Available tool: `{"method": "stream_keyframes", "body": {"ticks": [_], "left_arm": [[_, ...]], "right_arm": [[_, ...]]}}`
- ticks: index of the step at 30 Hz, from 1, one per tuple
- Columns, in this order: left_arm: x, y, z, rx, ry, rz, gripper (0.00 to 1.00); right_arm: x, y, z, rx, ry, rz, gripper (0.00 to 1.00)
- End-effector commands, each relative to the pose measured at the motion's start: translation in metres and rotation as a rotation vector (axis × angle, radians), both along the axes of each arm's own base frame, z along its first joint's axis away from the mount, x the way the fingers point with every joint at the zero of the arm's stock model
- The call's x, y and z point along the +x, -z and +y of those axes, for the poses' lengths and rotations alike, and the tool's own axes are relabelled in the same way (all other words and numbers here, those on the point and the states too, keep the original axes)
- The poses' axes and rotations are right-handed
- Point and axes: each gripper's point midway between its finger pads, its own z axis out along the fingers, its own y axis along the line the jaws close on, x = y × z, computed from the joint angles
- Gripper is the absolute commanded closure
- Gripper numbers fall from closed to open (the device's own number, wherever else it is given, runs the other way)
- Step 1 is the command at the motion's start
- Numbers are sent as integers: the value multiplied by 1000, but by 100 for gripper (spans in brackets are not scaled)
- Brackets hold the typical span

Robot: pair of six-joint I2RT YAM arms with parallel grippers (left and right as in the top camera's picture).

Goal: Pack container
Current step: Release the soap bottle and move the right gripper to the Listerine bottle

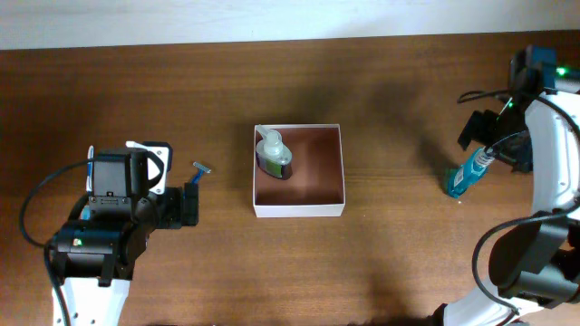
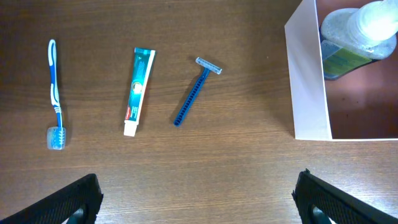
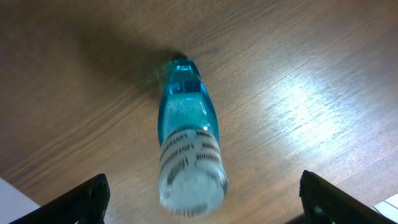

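Looking down on a smooth brown wooden tabletop [image 1: 390, 109] with fine grain lines. At its middle, a square, shallow container [image 1: 319, 172]: thin white walls like card, a flat reddish-brown floor, an open top. Tucked into the far left corner of that box, a squat clear plastic bottle [image 1: 273, 156] with yellow-green liquid and a white cap.

Between the box and the left edge of the tabletop, three small things lying flat on the wood, each apart from the next. Closest to the box, a razor [image 2: 198, 92] with a thin, bumpy blue handle and a grey head. Next, a flat toothpaste tube [image 2: 138, 92], green and white, with a small white cap. Farthest from the box, a blue and white toothbrush [image 2: 56, 93] with pale bristles.

Near the right edge of the tabletop, a slim blue bottle [image 3: 186, 143] of see-through plastic, standing up, with tiny bubbles inside, a white label band with dark print and a pale round cap.

Left gripper [image 2: 199, 205]: black fingers spread as wide as can be, nothing between them but bare wood, touching nothing, on the near side of the razor.

Right gripper [image 3: 208, 202]: black fingers spread wide too, one on each side of the blue bottle, with a gap of bare wood on both sides. Holding nothing.
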Motion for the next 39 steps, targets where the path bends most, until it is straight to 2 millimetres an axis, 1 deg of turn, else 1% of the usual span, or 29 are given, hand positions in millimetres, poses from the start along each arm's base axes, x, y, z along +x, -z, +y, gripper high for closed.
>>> {"method": "stream_keyframes", "body": {"ticks": [1, 4, 7, 10, 11, 15, 16, 18, 23, 28, 29, 31, 32, 34, 37, 39], "left_arm": [[2, -7, -1, -14, -2, -15, 0], [2, -7, -1, -14, -2, -14, 0], [2, -7, -1, -14, -2, -14, 0], [2, -7, -1, -14, -2, -14, 0], [2, -6, -1, -14, -2, -13, 0], [1, -6, -1, -13, -2, -10, 0], [1, -6, -1, -13, -2, -10, 0], [1, -6, -1, -13, -2, -7, 0], [1, -6, -1, -13, -2, -7, 0], [1, -6, -1, -13, -2, -7, 0], [1, -6, -1, -13, -2, -7, 0], [1, -6, -1, -13, -2, -7, 0], [1, -6, -1, -13, -2, -7, 0], [1, -6, -1, -13, -2, -7, 0], [1, -6, -1, -13, -2, -7, 0], [1, -6, -1, -13, -2, -7, 0]], "right_arm": [[-4, 21, 2, 29, -4, 40, 10], [-6, 35, 3, 36, -6, 50, 13], [-4, 47, 10, 81, -58, 42, 15], [-5, 53, 11, 85, -59, 45, 16], [-5, 54, 11, 84, -59, 44, 18], [-3, 54, 11, 82, -60, 37, 36], [-3, 54, 11, 82, -60, 37, 43], [-3, 54, 10, 81, -60, 36, 51], [-3, 54, 10, 80, -60, 34, 66], [-3, 54, 10, 80, -60, 34, 75], [-3, 54, 10, 80, -60, 34, 78], [-3, 54, 10, 80, -60, 33, 90], [-2, 52, 10, 79, -61, 28, 94], [-2, 48, 12, 76, -64, 18, 96], [0, 34, 15, 65, -77, -10, 96], [3, 15, 21, 52, -97, -52, 96]]}}
